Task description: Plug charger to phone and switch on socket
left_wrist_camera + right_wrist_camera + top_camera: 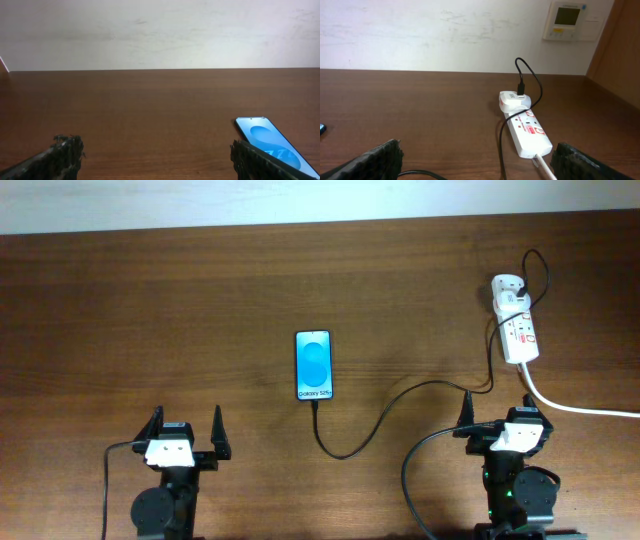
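The phone [314, 365] lies flat mid-table, blue screen up; its corner shows in the left wrist view [267, 140]. The thin black charger cable [385, 415] runs from the phone's near end in a loop to the white adapter on the socket [516, 330] at the far right. The cable tip sits at the phone's bottom edge. The socket also shows in the right wrist view [530, 132]. My left gripper [187, 430] is open and empty, near the front left. My right gripper [500, 420] is open and empty, just in front of the socket.
A thick white cord [580, 405] leaves the socket toward the right edge. Black robot cables [420, 480] curl near the right arm base. A wall thermostat [570, 20] hangs behind the table.
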